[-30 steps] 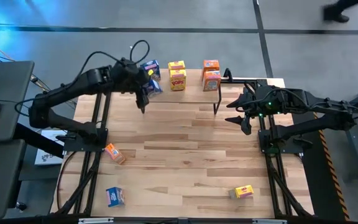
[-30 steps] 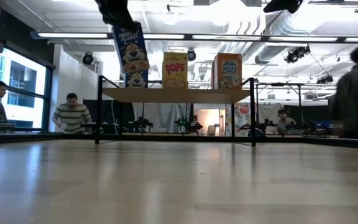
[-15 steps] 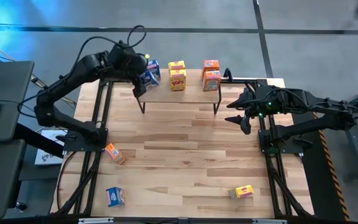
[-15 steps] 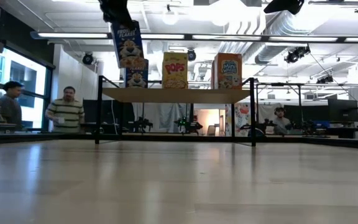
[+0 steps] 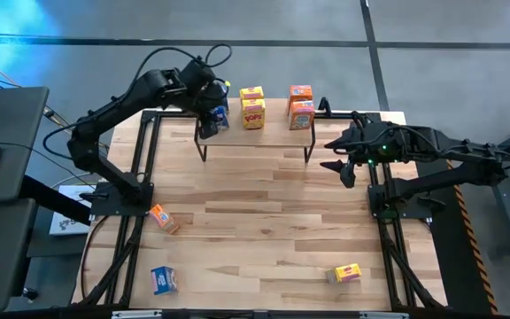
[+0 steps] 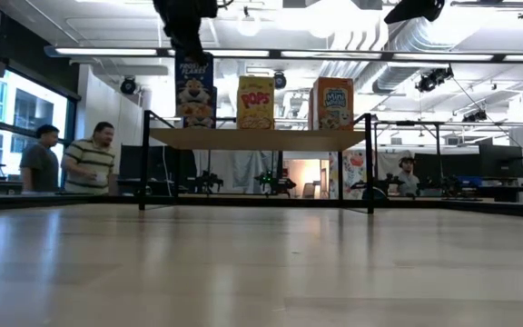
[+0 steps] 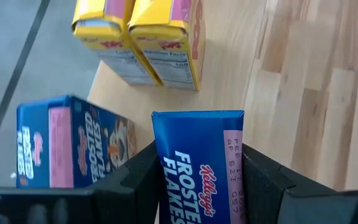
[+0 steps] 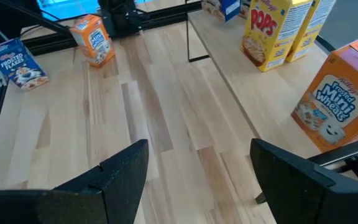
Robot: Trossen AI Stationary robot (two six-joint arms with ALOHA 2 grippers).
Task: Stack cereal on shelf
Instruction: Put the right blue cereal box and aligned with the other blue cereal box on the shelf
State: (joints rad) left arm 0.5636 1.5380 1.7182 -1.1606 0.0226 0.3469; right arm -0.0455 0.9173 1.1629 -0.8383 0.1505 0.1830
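The table (image 5: 264, 221) is carrying the shelf (image 5: 277, 127) along its far edge, where yellow boxes (image 5: 252, 106) and orange-red boxes (image 5: 301, 106) are already standing. Three boxes are lying near the table's front and left edges. The left hand (image 5: 212, 113) is gripping a blue cereal box (image 7: 201, 165) between its fingers over the shelf's left end, just beside another blue box (image 7: 67, 143). The right hand (image 5: 339, 155) is waiting half open and empty at the table's right edge. The blue box should probably be lowered squarely, upright, and let go only once it is resting.
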